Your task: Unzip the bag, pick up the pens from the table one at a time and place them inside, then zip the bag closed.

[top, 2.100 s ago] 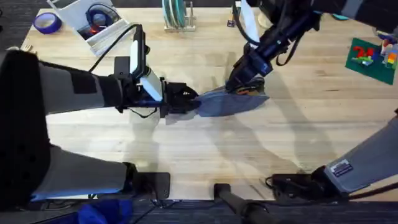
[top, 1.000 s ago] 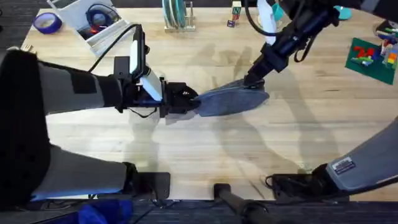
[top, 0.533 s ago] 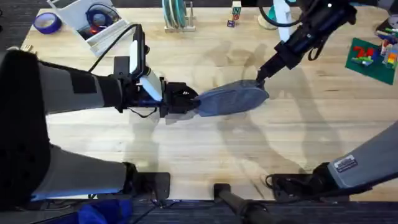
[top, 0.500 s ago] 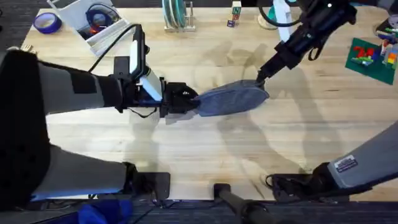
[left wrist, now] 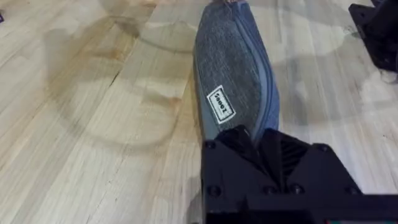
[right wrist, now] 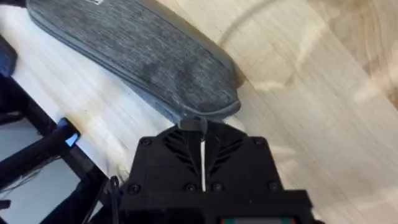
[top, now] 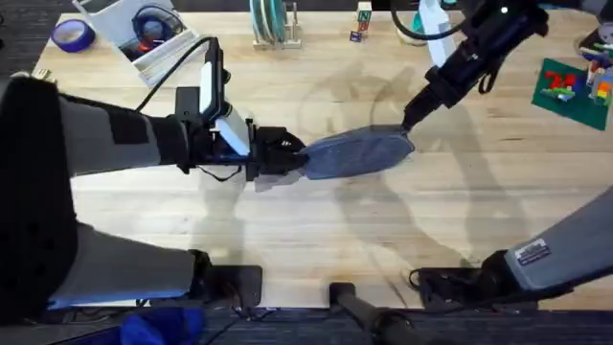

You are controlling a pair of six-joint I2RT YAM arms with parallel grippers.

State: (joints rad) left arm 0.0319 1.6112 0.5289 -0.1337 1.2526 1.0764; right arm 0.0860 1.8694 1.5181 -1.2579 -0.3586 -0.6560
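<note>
The bag (top: 356,154) lies flat near the middle of the table (top: 316,240), long axis running between my two arms. My left gripper (top: 292,156) is clamped on the bag's near end, fingers closed tight over the fabric, so the pouch is anchored and can't slide when the zipper gets tugged. From the left wrist the bag (left wrist: 236,87) stretches away from my fingers, label patch facing up, zipper seam on the far side edge.

My right gripper (top: 406,123) sits at the opposite end. From the right wrist, the fingers look pressed together on a small tab at the bag's tip (right wrist: 202,124), most likely the zipper pull. Holding both ends keeps the zipper line taut, which is why the pouch looks stretched straight.

Zipper appears fully shut along its visible length, and no loose pens lie on the visible tabletop, so I judge this is the closing step, about done. Risk: letting go of the pull too soon if the slider isn't seated.
</note>
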